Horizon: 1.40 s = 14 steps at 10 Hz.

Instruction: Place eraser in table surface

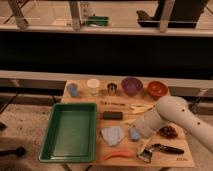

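- Only one view here, looking down at a wooden worktop [167,95] with a bunch of stuff spread out on it.
- Big green tray [70,131] sits on the left side, nothing visible inside it.
- Back row, left to right: blue cup [73,89], white cup [93,86], small metal cup [112,89], purple bowl [131,85], red bowl [157,89].
- The eraser [113,115], a dark little block, lies flat on the worktop just right of the tray, roughly mid-table.
- The white arm [172,117] comes in from the right and reaches across the front half. The jaws [135,131] are well above the worktop, just beside a grey cloth [112,135], right of and a bit in front of the eraser, with something blue at the tip. Can't tell if they're wide or pinched.
- Near the front edge: an orange carrot-ish thing [119,155] and a black-handled tool [161,149].
- Some dark reddish clump [168,131] peeks out just right of the arm.
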Available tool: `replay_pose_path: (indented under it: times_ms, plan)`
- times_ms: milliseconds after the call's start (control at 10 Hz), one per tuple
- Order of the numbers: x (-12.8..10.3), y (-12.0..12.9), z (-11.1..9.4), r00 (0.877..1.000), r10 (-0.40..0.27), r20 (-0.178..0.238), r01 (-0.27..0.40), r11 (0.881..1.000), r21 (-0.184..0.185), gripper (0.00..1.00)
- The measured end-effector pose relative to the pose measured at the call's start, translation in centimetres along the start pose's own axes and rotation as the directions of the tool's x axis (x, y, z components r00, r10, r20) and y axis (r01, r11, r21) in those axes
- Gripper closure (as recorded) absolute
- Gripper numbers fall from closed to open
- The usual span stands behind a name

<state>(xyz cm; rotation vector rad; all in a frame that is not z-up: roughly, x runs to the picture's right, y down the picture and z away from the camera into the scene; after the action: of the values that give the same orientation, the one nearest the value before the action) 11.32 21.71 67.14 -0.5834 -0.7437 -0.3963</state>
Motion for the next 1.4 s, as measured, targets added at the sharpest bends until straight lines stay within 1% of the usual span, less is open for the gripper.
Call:
replay_pose_path:
  times_ms: [100,200,300,400,500,600,700,900,1000,1200,1400]
  plan:
    - [0.7,-1.2,0.4,1.000,0.025,-0.003,-0.025,1.000,-0.008,0.20]
    - [1.4,-2.9,0.8,0.999,0.049,-0.017,-0.049,0.999,-0.016,0.20]
    - [2.0,-5.0,1.5,0.995,0.078,-0.059,-0.079,0.997,-0.011,0.20]
    - [2.3,-6.5,2.0,0.990,0.107,-0.096,-0.107,0.994,-0.004,0.20]
    - [2.7,-8.3,3.1,0.976,0.164,-0.140,-0.164,0.986,0.014,0.20]
    - [3.1,-9.2,3.4,0.966,0.206,-0.159,-0.204,0.979,0.030,0.20]
    - [3.2,-10.1,3.9,0.956,0.237,-0.173,-0.233,0.971,0.048,0.20]
    - [2.5,-11.9,5.9,0.939,0.283,-0.197,-0.272,0.959,0.081,0.20]
    - [2.6,-12.4,6.5,0.934,0.298,-0.199,-0.287,0.954,0.083,0.20]
    - [2.7,-13.7,8.1,0.927,0.319,-0.196,-0.310,0.948,0.075,0.20]
    - [2.7,-15.5,9.4,0.931,0.298,-0.211,-0.293,0.954,0.057,0.20]
